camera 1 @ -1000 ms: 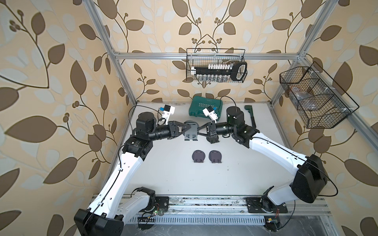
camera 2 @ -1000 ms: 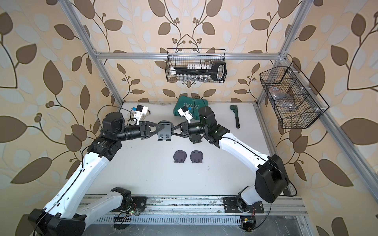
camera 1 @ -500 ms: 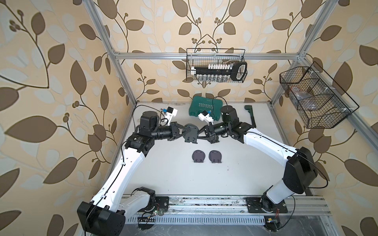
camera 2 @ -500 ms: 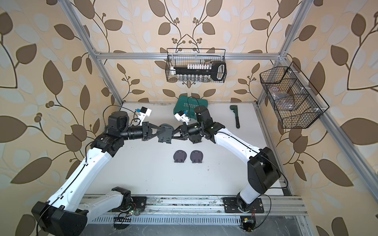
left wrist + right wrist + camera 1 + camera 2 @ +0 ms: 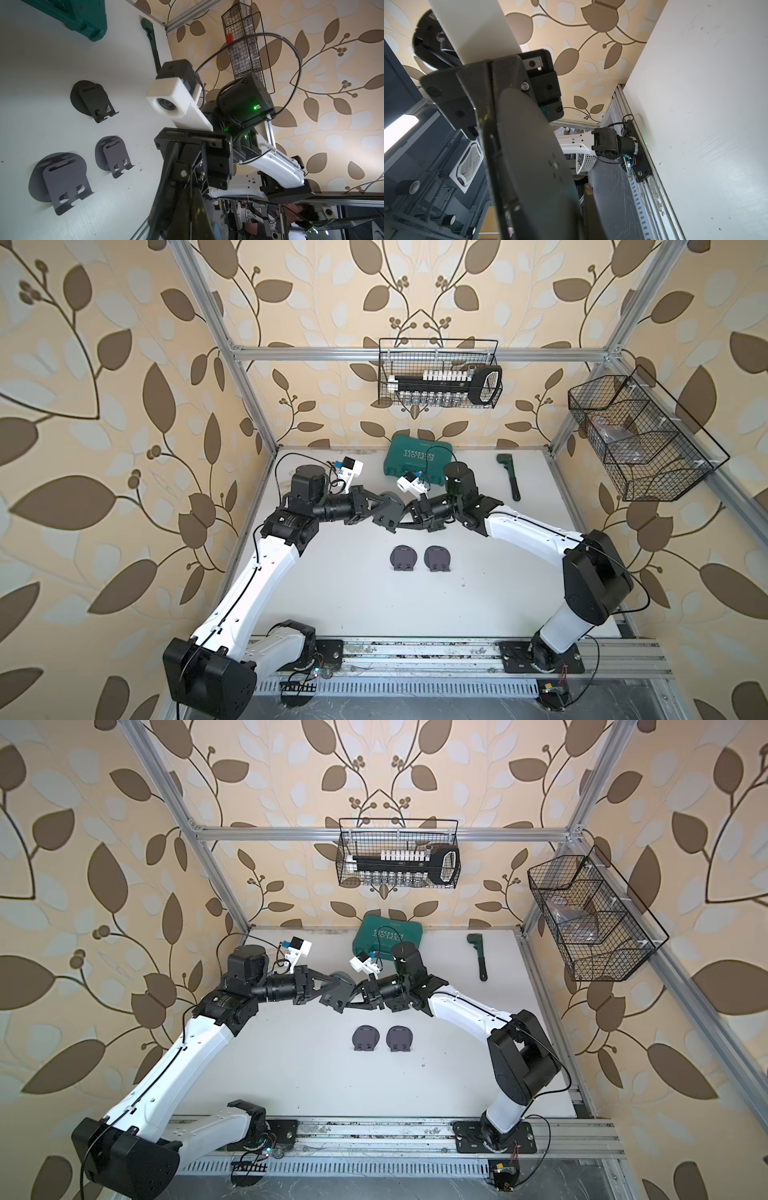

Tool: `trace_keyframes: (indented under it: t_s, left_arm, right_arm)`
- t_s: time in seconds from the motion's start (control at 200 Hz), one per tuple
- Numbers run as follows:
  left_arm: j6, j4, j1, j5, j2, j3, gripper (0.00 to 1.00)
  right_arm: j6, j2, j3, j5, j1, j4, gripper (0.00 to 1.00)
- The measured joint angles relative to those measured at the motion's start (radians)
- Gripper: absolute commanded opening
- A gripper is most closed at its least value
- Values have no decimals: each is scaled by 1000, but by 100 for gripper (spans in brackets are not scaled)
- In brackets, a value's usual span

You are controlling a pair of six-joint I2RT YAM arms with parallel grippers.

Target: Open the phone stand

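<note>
A dark grey phone stand (image 5: 388,512) (image 5: 338,990) hangs in the air over the back half of the table. My left gripper (image 5: 380,506) (image 5: 328,986) is shut on it from the left. From the right, my right gripper (image 5: 401,522) (image 5: 353,1003) is shut on it too. In the right wrist view the stand's round base plate (image 5: 533,166) fills the space in my right gripper (image 5: 550,216). The left wrist view shows my left gripper (image 5: 190,207) pinching a thin plate edge-on. How far the stand is unfolded is hidden by the fingers.
Two more phone stands (image 5: 403,558) (image 5: 437,558) lie on the white table (image 5: 353,593) in front of the grippers. The left wrist view shows a third stand (image 5: 91,99). At the back lie a green case (image 5: 419,460) and a wrench (image 5: 509,477). Wire baskets (image 5: 438,377) (image 5: 636,439) hang on the walls.
My left gripper has closed onto the stand. The stand has turned and tilted between the two grippers, and the right arm has swung in toward the middle.
</note>
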Motion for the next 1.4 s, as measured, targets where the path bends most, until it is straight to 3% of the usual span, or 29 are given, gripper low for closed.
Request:
trace_keyframes:
  t_s: [0.345,0.52,0.79,0.935,1.04,1.185,1.4]
  left_arm:
    - [85,18,-8,37,29,47,0]
    - [113,135,10,74,-15,139,0]
    - [63,226,9,61,-96,80,0]
    - [-25,282,9,0,-94,4,0]
    - [-117,370,9,-59,-109,-89,0]
    - [-197,452,8,-155,-161,-216,0]
    - [-235,497,0,-281,-237,-263,0]
  right_arm:
    - [1,21,-55,13,21,-16,0]
    - [16,50,-158,71,-15,-182,0]
    - [6,-5,-159,133,-78,-257,0]
    - [-55,-121,-105,183,-101,-303,32]
    - [-29,-204,-101,192,-119,-195,52]
    - [50,-217,-111,208,-109,-25,57]
    - [68,-157,-112,239,-42,26,58]
